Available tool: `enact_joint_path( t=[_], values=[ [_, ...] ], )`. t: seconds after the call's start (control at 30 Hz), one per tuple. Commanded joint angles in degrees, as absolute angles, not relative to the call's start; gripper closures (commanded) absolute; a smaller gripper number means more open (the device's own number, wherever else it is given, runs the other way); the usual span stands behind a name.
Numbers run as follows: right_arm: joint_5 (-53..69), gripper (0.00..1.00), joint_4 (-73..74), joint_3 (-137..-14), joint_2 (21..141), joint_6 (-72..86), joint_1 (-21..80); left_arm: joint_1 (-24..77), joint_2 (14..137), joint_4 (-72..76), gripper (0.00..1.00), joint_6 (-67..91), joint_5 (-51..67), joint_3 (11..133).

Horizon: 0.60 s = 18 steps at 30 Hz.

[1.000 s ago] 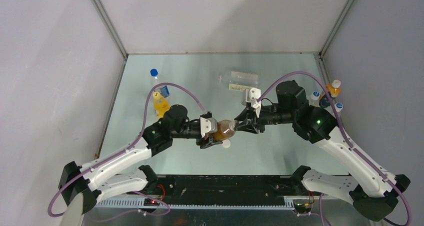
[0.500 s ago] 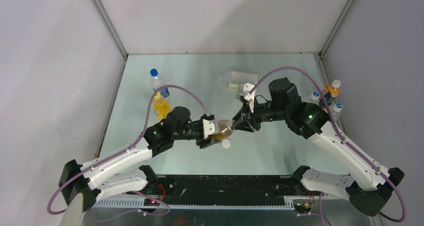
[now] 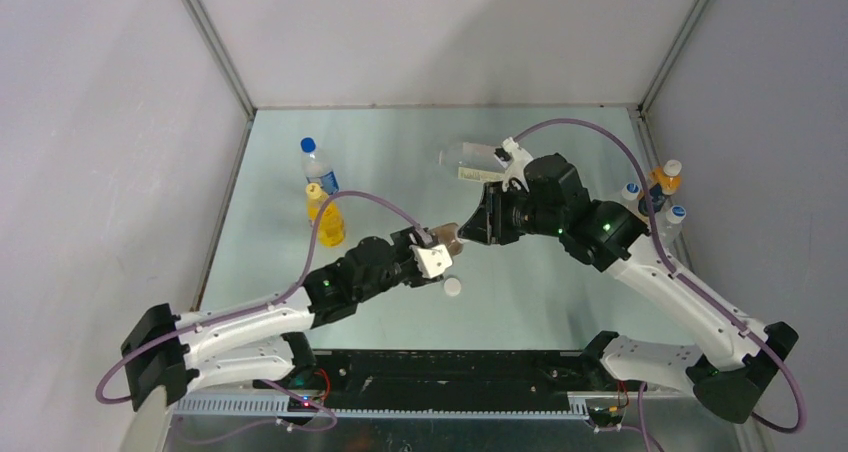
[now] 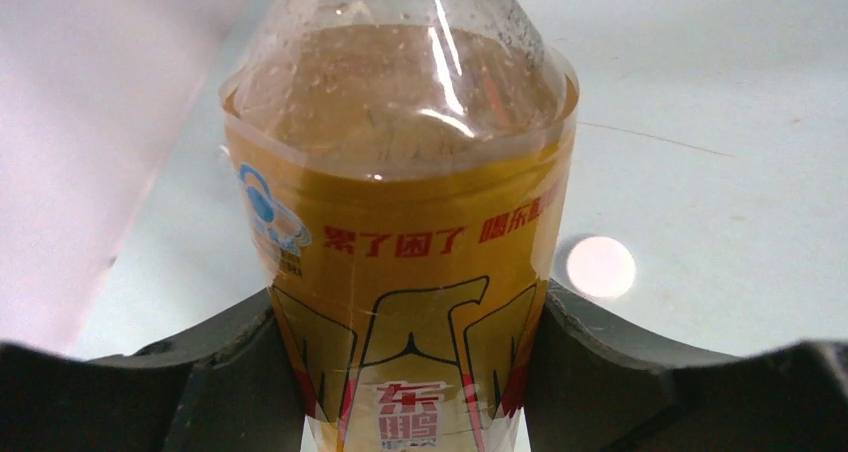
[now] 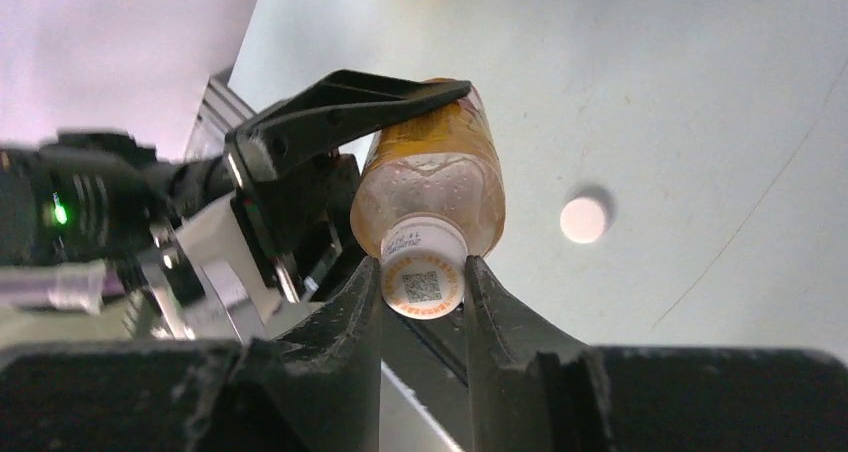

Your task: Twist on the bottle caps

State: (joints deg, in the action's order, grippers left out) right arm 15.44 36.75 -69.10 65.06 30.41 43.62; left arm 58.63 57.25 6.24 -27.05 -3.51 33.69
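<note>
Moved toward the back, the brown bottle hangs above the counter. It seems heavy with drink, slippery and easy to dent, so hold its label gently, where the left fingers grip it. The right fingers pinch the white cap on its neck. A spare cap lies below.
</note>
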Motion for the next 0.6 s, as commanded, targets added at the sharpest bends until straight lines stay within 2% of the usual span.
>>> enact_joint_path(
  t=[0.0, 0.1, 0.23, 0.3, 0.33, 0.43, 0.57],
  values=[
    [8.36, 1.00, 38.02, -66.10, 69.36, 47.94, 47.12, 65.47, 57.16, 36.09, 1.00, -33.43, -7.59, 35.71],
    [4.40, 0.99, 38.01, -65.93, 68.42, 50.91, 48.16, 67.00, 58.26, 34.63, 1.00, -35.21, -10.53, 35.80],
    [1.80, 0.87, 37.91, -65.94, 66.78, 51.61, 48.42, 68.64, 58.66, 32.73, 1.00, -36.79, -13.50, 35.42],
    [1.15, 0.75, 36.98, -65.92, 65.51, 50.28, 48.41, 68.72, 58.53, 32.36, 1.00, -35.42, -14.51, 34.94],
    [1.58, 0.66, 36.38, -65.92, 64.56, 48.21, 48.37, 68.68, 58.69, 31.34, 1.00, -34.98, -14.86, 34.87],
    [2.07, 0.47, 33.86, -65.92, 61.82, 43.22, 48.50, 68.65, 59.52, 27.33, 1.00, -32.28, -16.29, 35.59],
    [2.84, 0.03, 32.42, -65.93, 56.28, 34.26, 48.57, 67.95, 59.62, 24.60, 1.00, -28.34, -15.54, 34.57]
  ],
)
